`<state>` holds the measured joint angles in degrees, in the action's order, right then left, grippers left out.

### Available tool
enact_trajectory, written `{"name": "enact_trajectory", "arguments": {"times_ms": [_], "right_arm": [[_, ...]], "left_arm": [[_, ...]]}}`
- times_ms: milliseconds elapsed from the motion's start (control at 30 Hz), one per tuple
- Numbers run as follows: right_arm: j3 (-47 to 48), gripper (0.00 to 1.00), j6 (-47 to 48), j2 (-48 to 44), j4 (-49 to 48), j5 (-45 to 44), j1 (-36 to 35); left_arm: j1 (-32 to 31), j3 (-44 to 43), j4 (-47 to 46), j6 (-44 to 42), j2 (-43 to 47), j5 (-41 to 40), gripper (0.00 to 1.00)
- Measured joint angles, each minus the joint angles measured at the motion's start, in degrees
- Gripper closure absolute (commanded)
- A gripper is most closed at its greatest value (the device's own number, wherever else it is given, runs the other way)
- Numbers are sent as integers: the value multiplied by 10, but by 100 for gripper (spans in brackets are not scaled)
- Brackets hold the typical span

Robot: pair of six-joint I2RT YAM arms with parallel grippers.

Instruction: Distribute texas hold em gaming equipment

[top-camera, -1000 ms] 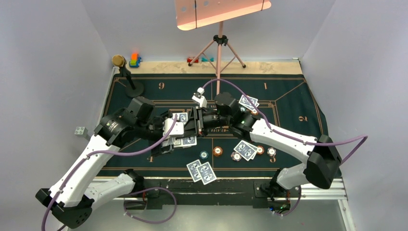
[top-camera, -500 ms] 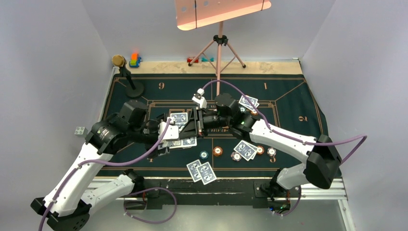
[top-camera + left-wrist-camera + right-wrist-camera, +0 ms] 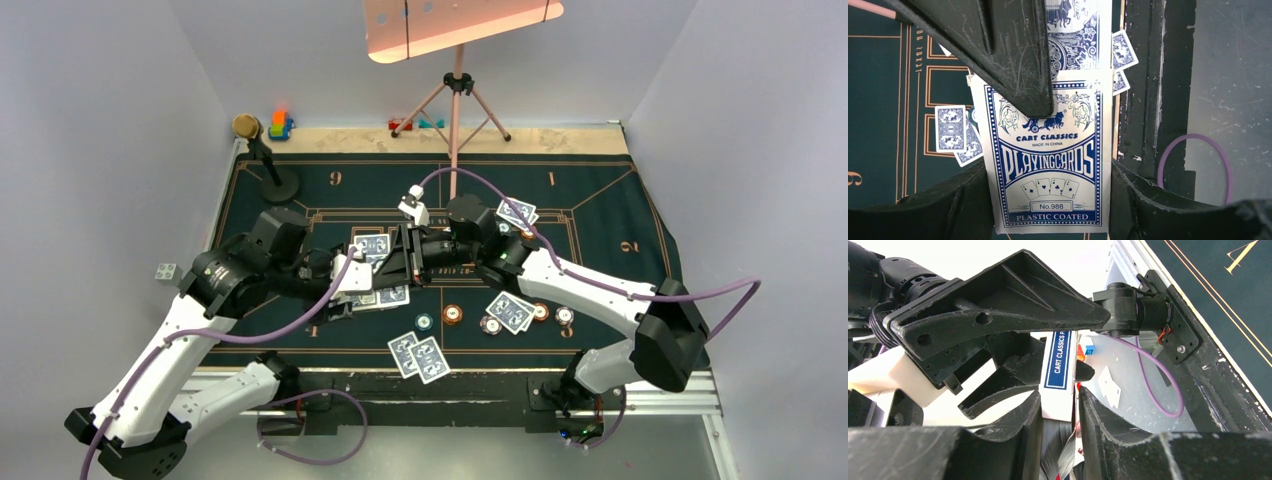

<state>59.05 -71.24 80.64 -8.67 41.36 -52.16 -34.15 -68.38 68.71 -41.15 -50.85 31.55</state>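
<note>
Dark green poker felt (image 3: 600,200) covers the table, pale grey walls (image 3: 120,100) all round, and both arms have met nose to nose right in the middle of it. Between them, held up off the felt, is the white-and-blue cardboard playing-card box (image 3: 1048,150).

The left gripper (image 3: 1048,200) is clamped on the box's near end, one finger on each long side, so it's squeezing across the width. The box's long axis runs straight out ahead of that gripper, towards the right arm. The right gripper (image 3: 1059,397) comes in from the opposite end and straddles the thin way, one finger lying over the printed face. Its fingers sit snug either side of the box, but whether they're actually pressing I can't tell.

Pose-wise, the left arm reaches in from the near-left corner with its elbow stuck out left, and the right arm mirrors it. Looks like a handover to me: if the right one backs off along that long axis, the left has the box to itself.

Loose blue-backed playing cards (image 3: 418,356) and a round orange poker chip (image 3: 454,314) lie on the felt nearer the bases.
</note>
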Motion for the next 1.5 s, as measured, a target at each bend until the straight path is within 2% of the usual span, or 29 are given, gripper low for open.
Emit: {"name": "enact_trajectory", "arguments": {"times_ms": [267, 400, 733, 1100, 1367, 1500], "right_arm": [[-3, 65, -4, 0, -4, 2, 0], [-3, 62, -7, 0, -5, 1, 0], [-10, 44, -21, -1, -19, -3, -1], [-24, 34, 53, -89, 112, -44, 32], [-15, 33, 105, -113, 206, -77, 43], [-14, 34, 112, -110, 220, -78, 43]], "left_arm": [[0, -3, 1, 10, 0, 0, 39], [0, -3, -3, 15, 5, -4, 38], [-1, -3, -26, 50, -1, -30, 33], [-1, -3, 16, 82, -29, 30, 38], [-1, -15, 40, 92, -40, 49, 40], [-1, -17, 43, 99, -48, 51, 40]]}}
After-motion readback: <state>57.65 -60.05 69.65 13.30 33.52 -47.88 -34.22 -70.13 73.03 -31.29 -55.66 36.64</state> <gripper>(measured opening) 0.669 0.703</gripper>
